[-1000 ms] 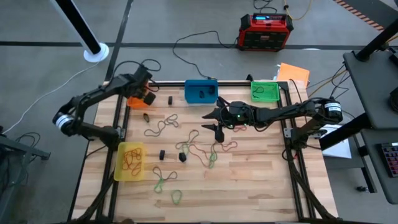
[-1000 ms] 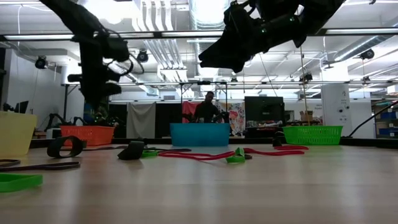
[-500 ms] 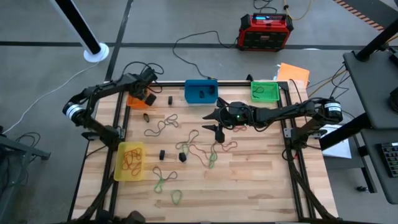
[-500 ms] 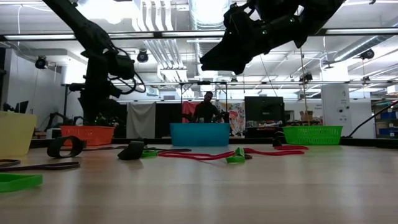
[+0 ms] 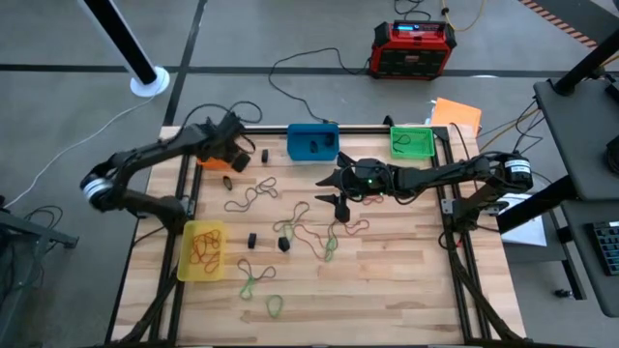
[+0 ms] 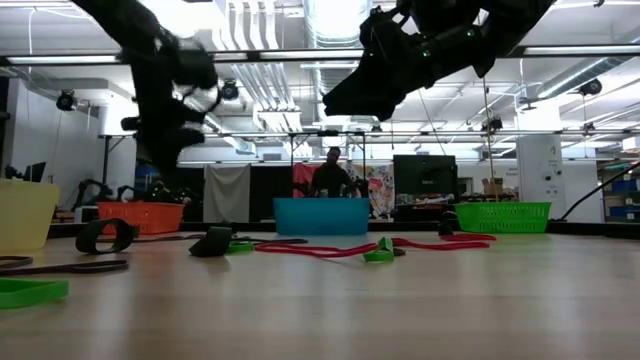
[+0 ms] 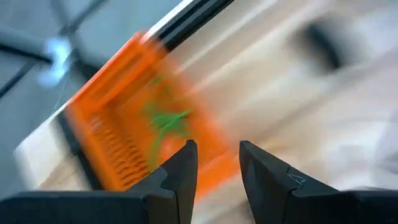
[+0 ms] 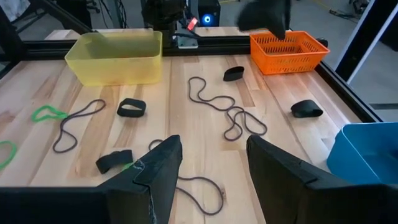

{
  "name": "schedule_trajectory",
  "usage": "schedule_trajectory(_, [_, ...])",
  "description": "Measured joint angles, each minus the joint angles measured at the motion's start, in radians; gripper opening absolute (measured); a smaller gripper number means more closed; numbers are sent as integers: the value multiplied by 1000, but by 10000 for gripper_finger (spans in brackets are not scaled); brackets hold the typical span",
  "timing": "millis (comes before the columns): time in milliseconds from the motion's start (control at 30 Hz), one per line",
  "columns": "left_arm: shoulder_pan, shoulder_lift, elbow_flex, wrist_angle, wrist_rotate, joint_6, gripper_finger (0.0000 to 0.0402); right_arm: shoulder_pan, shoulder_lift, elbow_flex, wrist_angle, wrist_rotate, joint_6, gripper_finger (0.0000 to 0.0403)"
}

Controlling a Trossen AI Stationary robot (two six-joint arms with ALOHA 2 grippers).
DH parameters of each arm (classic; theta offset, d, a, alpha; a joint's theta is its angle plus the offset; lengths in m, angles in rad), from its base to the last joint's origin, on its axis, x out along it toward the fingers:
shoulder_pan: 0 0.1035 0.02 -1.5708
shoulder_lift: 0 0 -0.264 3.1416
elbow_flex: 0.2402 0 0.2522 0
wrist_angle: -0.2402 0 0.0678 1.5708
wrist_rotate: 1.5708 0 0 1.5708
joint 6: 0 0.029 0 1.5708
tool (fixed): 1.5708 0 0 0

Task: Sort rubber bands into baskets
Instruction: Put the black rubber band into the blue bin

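Note:
My left gripper (image 5: 235, 155) hangs part open well above the table beside the orange basket (image 5: 206, 158) at the far left; nothing is between its fingers (image 7: 217, 149). A green rubber band (image 7: 165, 121) lies inside that basket. My right gripper (image 5: 325, 188) hovers open and empty over the table's middle (image 8: 214, 149). Loose rubber bands lie flat on the wood: brown loops (image 5: 250, 196), (image 8: 230, 112), green ones (image 5: 250, 283), (image 8: 46, 113) and short black ones (image 8: 130, 107). The blue basket (image 5: 312, 141) and green basket (image 5: 412, 141) stand at the far edge. The yellow basket (image 5: 201, 249), at the left, holds tan bands.
A red-and-black power box (image 5: 413, 48) and black cables lie on the floor beyond the table. An orange sheet (image 5: 456, 114) lies at the far right corner. Black frame rails (image 5: 453, 222) run along the table's sides. A person (image 6: 333, 175) stands in the room behind.
My left gripper has shifted a little toward the table's right and near edges, away from above the orange basket, still moving fast enough to blur. My right gripper has kept still.

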Motion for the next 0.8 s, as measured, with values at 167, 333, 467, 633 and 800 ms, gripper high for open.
schedule_trajectory(167, [-320,-197,-100,162,11,-16,105,10,0,-9,13,-3,0,171])
schedule_trajectory(333, [-625,-354,-271,515,12,-15,105,48,0,-47,158,-9,-18,164])
schedule_trajectory(467, [-812,-427,-390,745,12,-12,105,87,0,-86,247,-6,6,157])
schedule_trajectory(633, [-941,-481,-426,796,7,-73,104,130,-2,-78,184,35,108,147])
schedule_trajectory(800, [-973,-488,-400,716,8,-144,104,172,-4,0,28,91,161,136])
